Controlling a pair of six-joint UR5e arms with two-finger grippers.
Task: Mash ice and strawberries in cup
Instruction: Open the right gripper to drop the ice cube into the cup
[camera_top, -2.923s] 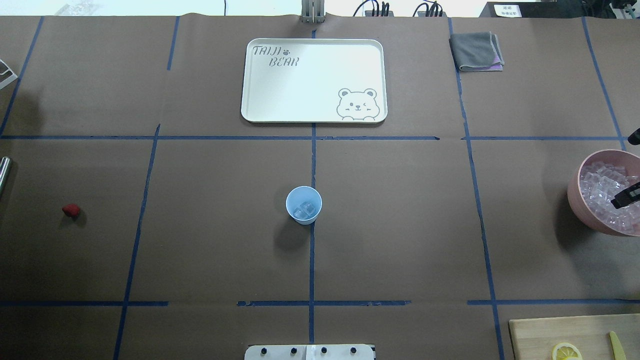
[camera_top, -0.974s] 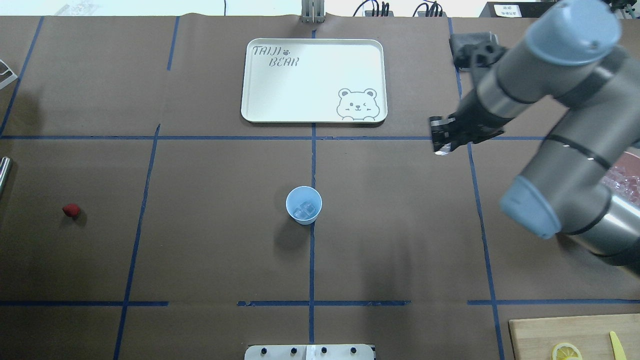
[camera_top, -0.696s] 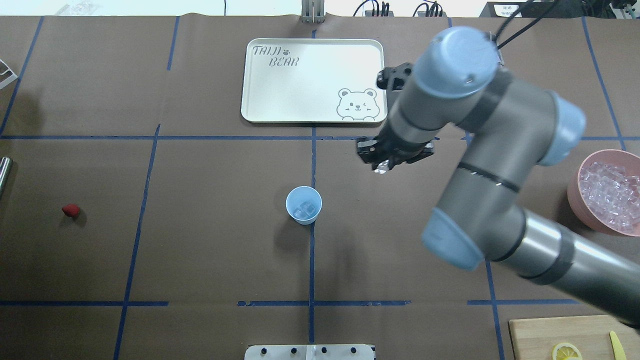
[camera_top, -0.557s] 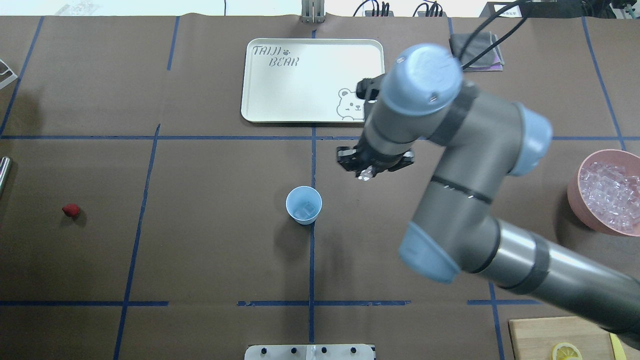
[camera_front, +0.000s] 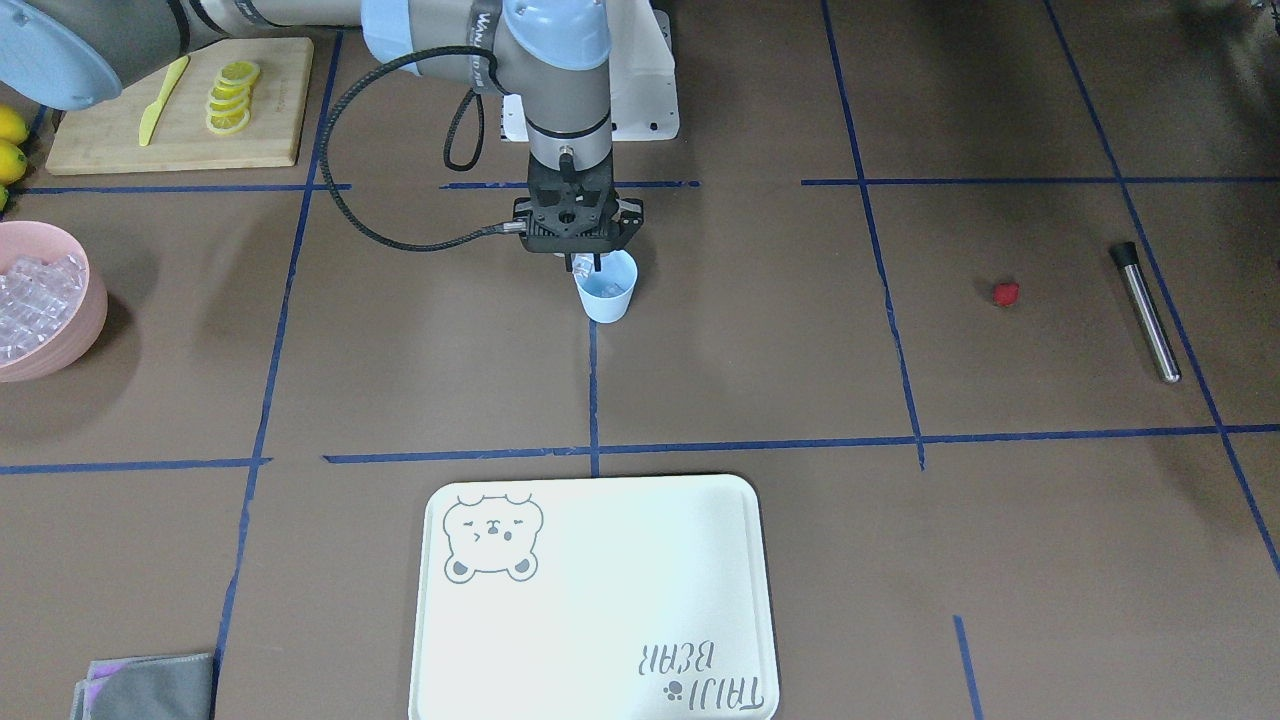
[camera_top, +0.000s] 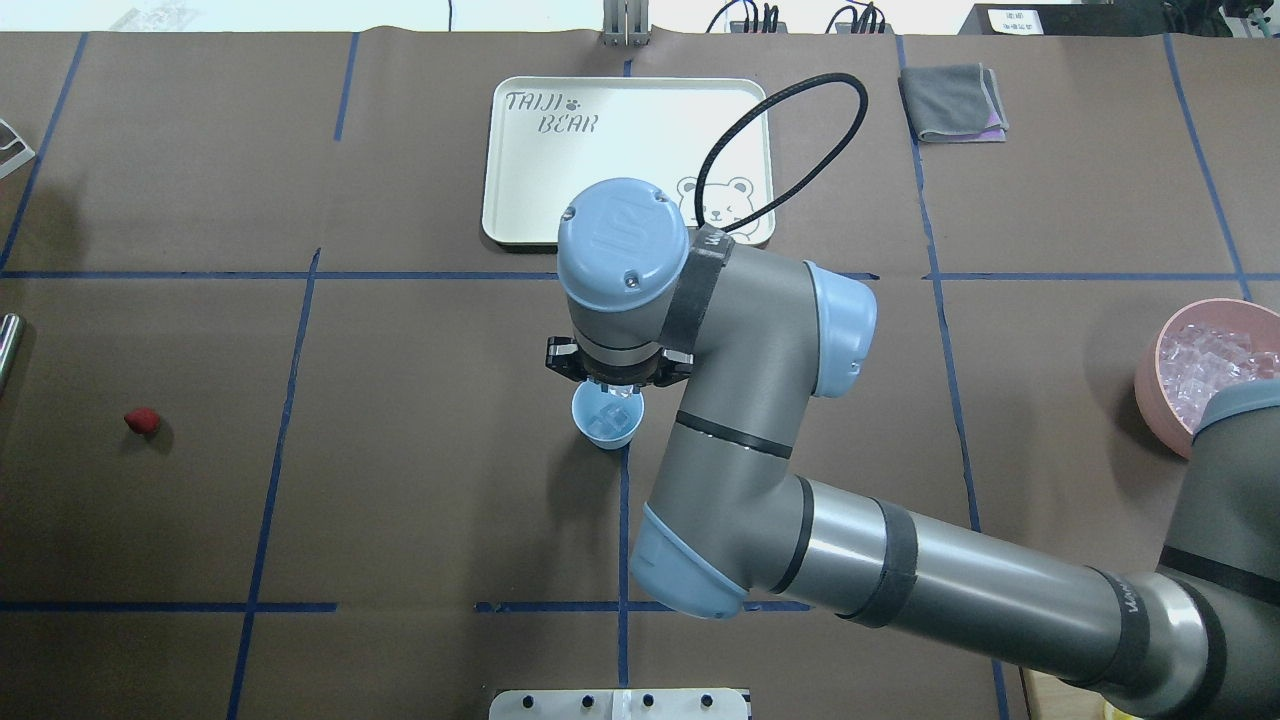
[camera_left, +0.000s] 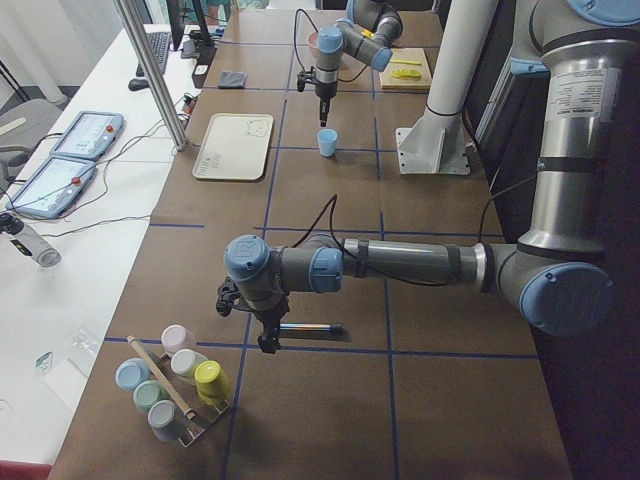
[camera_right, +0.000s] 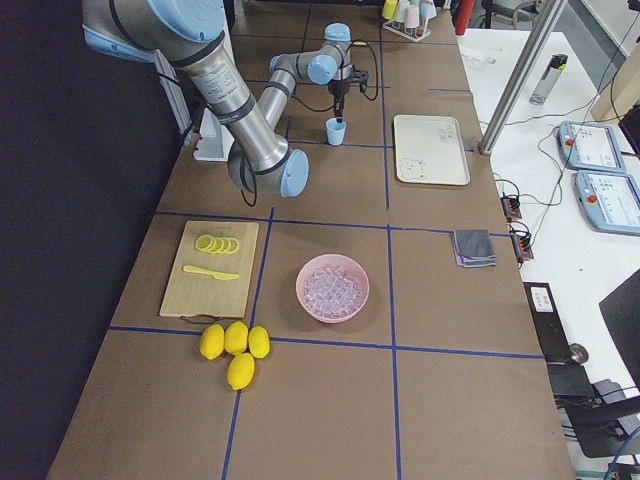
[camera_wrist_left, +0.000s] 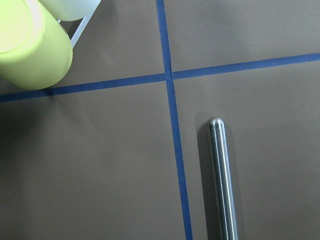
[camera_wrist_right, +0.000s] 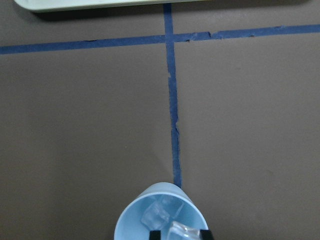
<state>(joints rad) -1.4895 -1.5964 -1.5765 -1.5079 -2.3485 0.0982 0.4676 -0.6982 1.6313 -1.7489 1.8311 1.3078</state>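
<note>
The right end effector (camera_front: 587, 262) hangs straight over the cup (camera_front: 606, 290), fingers pointing down at the table (camera_front: 760, 370) and clamped on a clear ice cube (camera_wrist_right: 181, 229). The wrist view shows that cube pinched between the two black fingertips (camera_wrist_right: 155, 234), just above the rim. Right below it, two more ice pieces (camera_wrist_right: 152, 216) sit at the bottom of the pale-blue cup. The strawberry (camera_top: 142, 421) lies well away from this end effector, out on the robot's left side of the table, alone on the brown paper. The pink bowl (camera_top: 1160, 390) with its spare cubes (camera_front: 30, 290) sits far off on the opposite side. The white bear tray (camera_top: 520, 200) lies beyond the end effector, away from the robot's base. The left end effector (camera_left: 267, 343) points down over one end of a metal rod (camera_wrist_left: 222, 180), and I cannot tell whether its fingers are apart or together.
</note>
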